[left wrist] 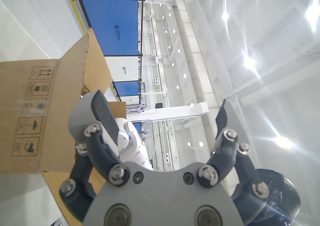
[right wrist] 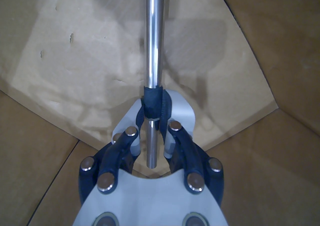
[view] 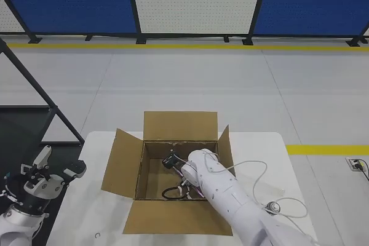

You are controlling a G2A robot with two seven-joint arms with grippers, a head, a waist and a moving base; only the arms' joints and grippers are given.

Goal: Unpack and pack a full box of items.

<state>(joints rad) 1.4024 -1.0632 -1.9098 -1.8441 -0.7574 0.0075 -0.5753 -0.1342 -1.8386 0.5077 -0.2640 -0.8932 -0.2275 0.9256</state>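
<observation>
**Near edge, about 8 o'clock from the box.** The left gripper [view: 60, 163] stands beside the white table [view: 92, 203], aimed upward. Its fingers are spread wide and hold nothing.

**Centre.** The cardboard box [view: 179, 126] sits on the table with all four flaps folded outward. The right arm [view: 234, 197] enters from 5 o'clock and dips inside the walls.

**Inside the box.** The right gripper [right wrist: 155, 104] is clamped on a polished metal rod [right wrist: 155, 36]. Its fingers are closed around a black band on the shaft. The rod runs on past the fingertips over the bare box floor. A dark loop [view: 170, 194] lies by the front wall, and what it is cannot be told.

**Far side, 12 o'clock.** Beyond the back flap lies pale flooring with a yellow line [view: 332, 149]. Behind that are blue panels [view: 74, 15].
</observation>
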